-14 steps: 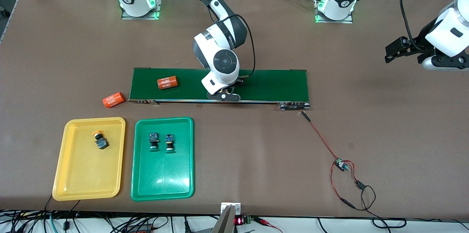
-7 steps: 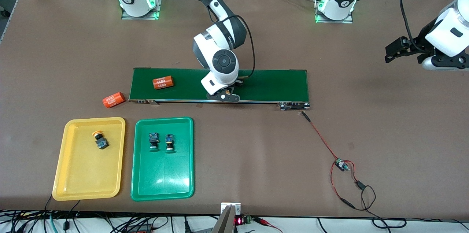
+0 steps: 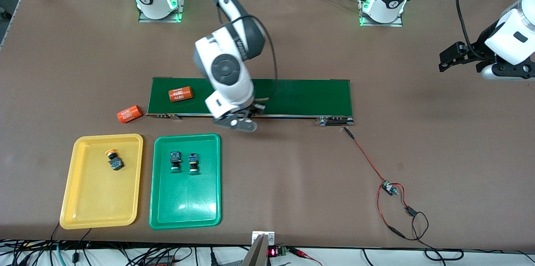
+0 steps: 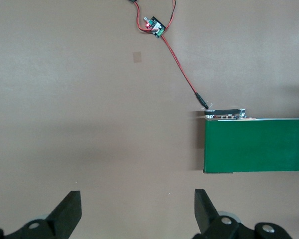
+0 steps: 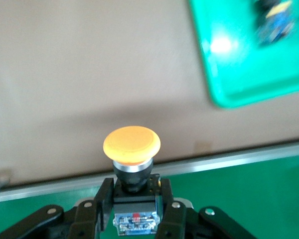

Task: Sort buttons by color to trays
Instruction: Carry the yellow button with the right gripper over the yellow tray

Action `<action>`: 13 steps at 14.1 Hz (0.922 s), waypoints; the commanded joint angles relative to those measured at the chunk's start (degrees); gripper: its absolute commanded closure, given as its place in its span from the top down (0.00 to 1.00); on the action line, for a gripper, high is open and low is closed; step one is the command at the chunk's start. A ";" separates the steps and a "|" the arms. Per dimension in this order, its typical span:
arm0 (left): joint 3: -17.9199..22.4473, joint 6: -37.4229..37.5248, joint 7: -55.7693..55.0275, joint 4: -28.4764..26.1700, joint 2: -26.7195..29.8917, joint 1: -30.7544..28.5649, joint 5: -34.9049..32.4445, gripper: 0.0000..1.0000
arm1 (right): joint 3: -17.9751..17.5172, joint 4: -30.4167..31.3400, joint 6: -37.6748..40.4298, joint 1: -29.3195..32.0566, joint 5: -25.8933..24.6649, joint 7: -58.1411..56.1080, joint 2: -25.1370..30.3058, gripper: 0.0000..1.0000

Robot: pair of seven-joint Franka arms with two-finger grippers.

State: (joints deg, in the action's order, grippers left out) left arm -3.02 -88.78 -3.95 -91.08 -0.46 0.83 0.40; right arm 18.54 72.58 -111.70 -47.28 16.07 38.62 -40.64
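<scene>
My right gripper (image 3: pixel 242 121) is in the air over the conveyor belt's edge that faces the trays. It is shut on a yellow-orange button (image 5: pixel 132 145), gripped by its black-and-blue body. In the front view that button is hidden by the gripper. The yellow tray (image 3: pixel 83 211) holds one yellow-orange button (image 3: pixel 113 160). The green tray (image 3: pixel 186 211) holds two green buttons (image 3: pixel 175 161) (image 3: pixel 192 162), side by side. A corner of the green tray (image 5: pixel 239 94) shows in the right wrist view. My left gripper (image 4: pixel 137 211) waits open and empty over bare table at the left arm's end.
The dark-green conveyor belt (image 3: pixel 309 96) carries an orange "4680" cylinder (image 3: pixel 180 93). A second orange cylinder (image 3: pixel 129 113) lies on the table off the belt's end. A red wire with a small board (image 3: pixel 389 188) runs from the belt's other end.
My right gripper has lifted off the belt with the yellow-orange button and moved toward the trays. The orange cylinder on the belt has travelled toward the right arm's end.
</scene>
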 commanded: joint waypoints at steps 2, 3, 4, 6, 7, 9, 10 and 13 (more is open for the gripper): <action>0.20 1.33 1.05 1.70 -0.60 0.31 0.39 1.00 | 0.44 -1.66 1.92 8.67 0.55 -12.21 -0.06 0.00; 0.20 1.33 1.05 1.70 -0.60 0.31 0.48 1.00 | 0.44 -1.66 2.79 11.48 0.63 -17.22 -0.06 0.00; 0.20 1.33 1.05 1.70 -0.51 0.31 0.40 1.00 | 0.62 -1.66 4.11 14.55 0.63 -22.83 -0.06 0.00; 0.20 1.33 1.05 1.70 -0.60 0.31 0.39 1.00 | 0.18 -1.66 4.82 20.89 0.46 -33.56 -0.06 0.00; 0.20 1.33 1.05 1.70 -0.60 0.40 0.39 1.00 | 0.35 -1.66 5.08 22.91 -0.41 -39.79 -0.06 0.00; 0.12 1.33 1.05 1.70 -0.60 0.40 0.48 1.00 | 0.53 -1.66 6.40 26.00 -4.62 -47.29 -0.14 0.00; 0.11 1.33 1.05 1.78 -0.60 0.40 0.48 1.00 | 0.53 -1.66 7.71 27.32 -5.25 -49.67 -0.14 0.00; 0.20 1.33 1.05 1.70 -0.60 0.40 0.48 1.00 | 1.14 -1.66 8.69 30.83 -6.13 -60.20 -0.06 0.00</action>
State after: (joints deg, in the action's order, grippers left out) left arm -3.09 -88.75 -3.95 -91.06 -0.46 0.89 0.40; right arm 19.99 71.86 -104.46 -18.24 11.43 -15.37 -40.85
